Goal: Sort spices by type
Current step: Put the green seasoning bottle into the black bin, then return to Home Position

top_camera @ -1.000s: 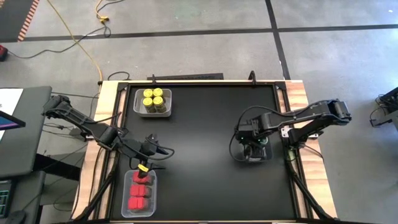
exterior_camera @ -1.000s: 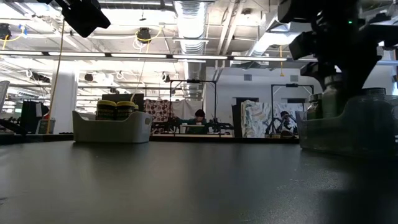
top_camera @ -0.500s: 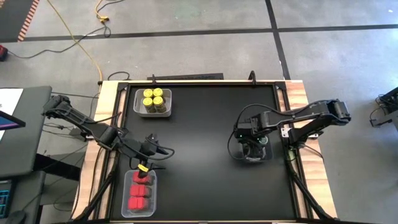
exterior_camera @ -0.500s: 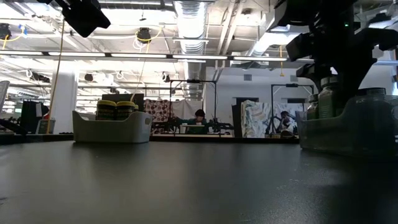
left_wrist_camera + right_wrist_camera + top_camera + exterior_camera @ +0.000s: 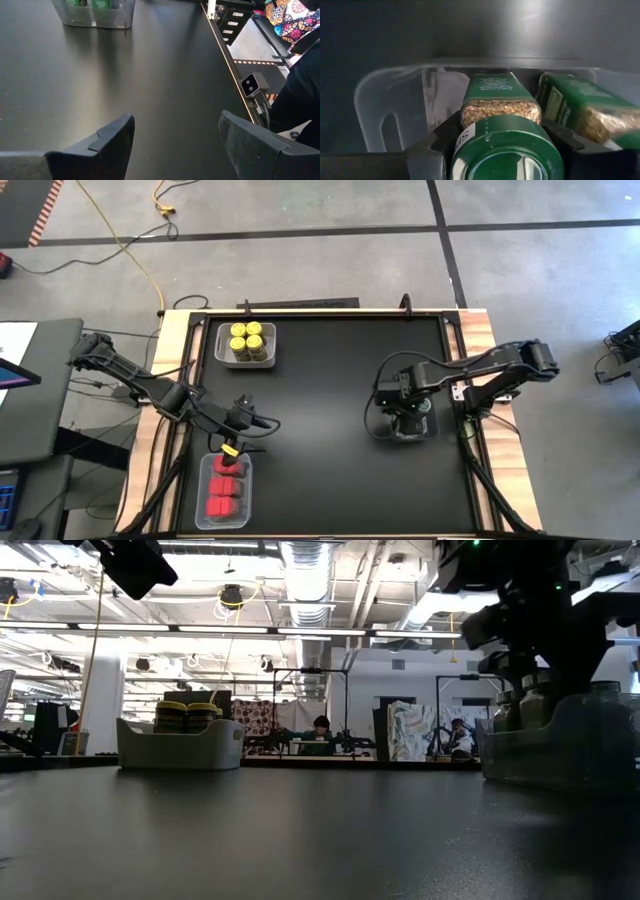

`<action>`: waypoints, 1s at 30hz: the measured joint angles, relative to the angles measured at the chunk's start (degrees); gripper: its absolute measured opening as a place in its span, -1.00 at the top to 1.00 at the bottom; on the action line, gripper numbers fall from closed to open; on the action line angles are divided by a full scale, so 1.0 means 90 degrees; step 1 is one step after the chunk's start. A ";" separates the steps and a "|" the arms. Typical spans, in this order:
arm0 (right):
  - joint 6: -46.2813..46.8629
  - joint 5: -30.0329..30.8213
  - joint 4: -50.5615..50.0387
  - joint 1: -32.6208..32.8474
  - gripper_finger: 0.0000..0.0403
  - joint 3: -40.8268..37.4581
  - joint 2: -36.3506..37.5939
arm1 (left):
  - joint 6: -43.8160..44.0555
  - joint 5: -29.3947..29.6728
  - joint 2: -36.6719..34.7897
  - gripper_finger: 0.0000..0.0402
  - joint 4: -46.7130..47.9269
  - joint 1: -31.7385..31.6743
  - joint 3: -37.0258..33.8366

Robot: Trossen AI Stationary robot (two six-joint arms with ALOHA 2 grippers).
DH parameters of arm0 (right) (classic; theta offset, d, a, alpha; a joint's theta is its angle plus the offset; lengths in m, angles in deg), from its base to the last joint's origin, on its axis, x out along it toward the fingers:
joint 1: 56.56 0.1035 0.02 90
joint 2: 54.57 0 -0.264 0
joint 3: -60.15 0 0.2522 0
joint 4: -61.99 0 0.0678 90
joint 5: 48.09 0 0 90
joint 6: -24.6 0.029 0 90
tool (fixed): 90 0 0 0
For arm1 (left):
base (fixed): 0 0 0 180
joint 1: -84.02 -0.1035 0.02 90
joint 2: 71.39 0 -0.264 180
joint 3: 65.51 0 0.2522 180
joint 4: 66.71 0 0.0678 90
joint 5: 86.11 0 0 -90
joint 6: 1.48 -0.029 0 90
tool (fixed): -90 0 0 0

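Held thing: a dark glass spice jar with a round green lid (image 5: 506,152) sits between the right gripper (image 5: 408,412) fingers, which are clamped on its sides.
Axis: the jar's long axis points down into the clear rectangular plastic bin (image 5: 400,100), beside another green-labelled jar (image 5: 580,107).
Nearer arm: the right; the left gripper (image 5: 175,145) hangs with jaws apart near the bin of red blocky containers (image 5: 224,490).
Change: the right gripper has sunk slightly lower into the bin.
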 joint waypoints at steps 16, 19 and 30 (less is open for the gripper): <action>0.0178 0.0010 0.0020 -0.0032 -0.31 0.0001 -0.0062 | -0.0052 0.0000 0.0000 -0.39 -0.0002 0.0001 0.0000; 0.0178 0.0015 0.0004 -0.0032 -0.50 0.0001 -0.0062 | -0.0100 0.0000 0.0000 -0.39 -0.0002 -0.0001 0.0000; 0.0209 0.0039 -0.0171 -0.0017 -0.42 0.0001 -0.0010 | -0.0104 0.0000 0.0000 -0.39 0.0000 0.0001 0.0000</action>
